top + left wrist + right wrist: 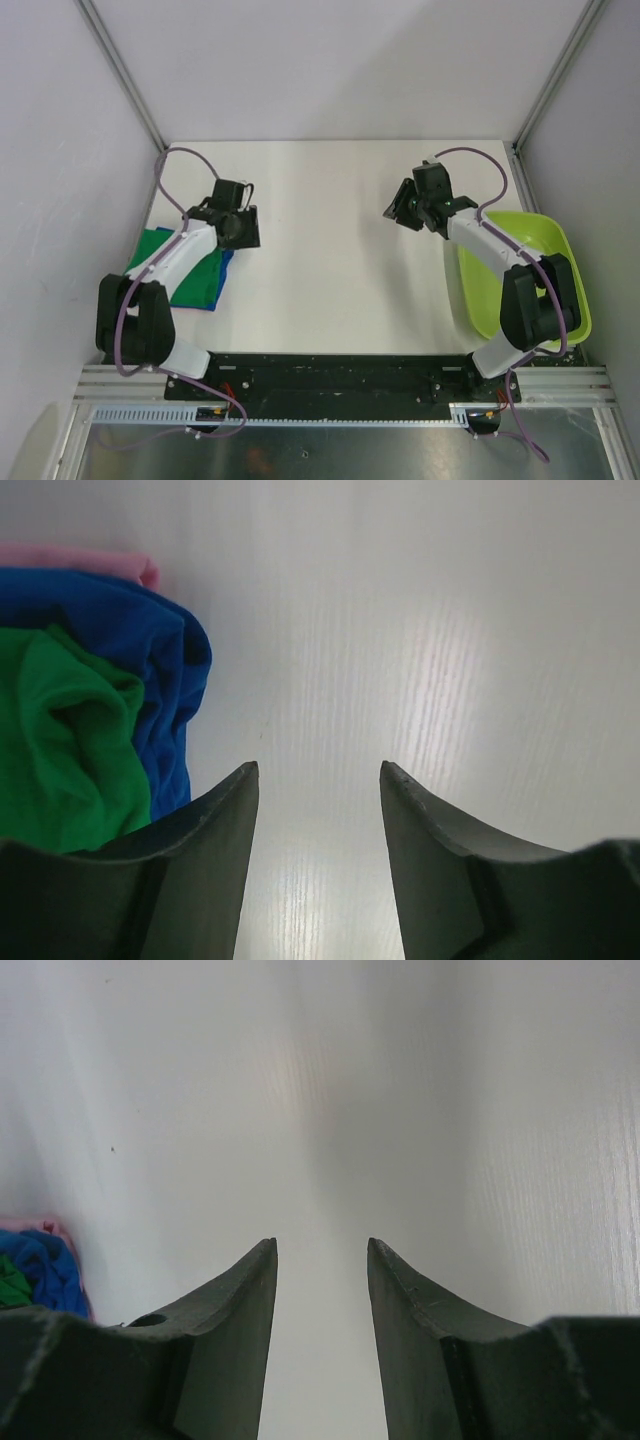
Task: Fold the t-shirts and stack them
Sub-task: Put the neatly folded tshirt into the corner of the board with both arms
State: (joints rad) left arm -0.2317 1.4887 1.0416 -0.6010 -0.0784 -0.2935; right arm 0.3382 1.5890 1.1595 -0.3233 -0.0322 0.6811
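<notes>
Cloth is gathered at the left edge of the table. The dark green t-shirt is laid on top of the royal blue t-shirt, and a thin pink edge is shown along the far side of the blue cloth.

In the top view the pile is found at about 8 o'clock from the left gripper, close by, with the left arm stretched across part of it. In the left wrist view the same pile is seen at 9 o'clock of the fingers, near the left one but not touched by it. The long axis of the pile cannot be read with certainty, since its middle is hidden by the arm.

The jaws of the left gripper are spread, and nothing is held between them. The right gripper is likewise spread and bare. It is placed well apart from the shirts, toward 3 o'clock, near the lime-green tub.

The left arm is therefore judged the nearer one for any further touch on the shirts. The stack itself is judged to be nearly or wholly made.
</notes>
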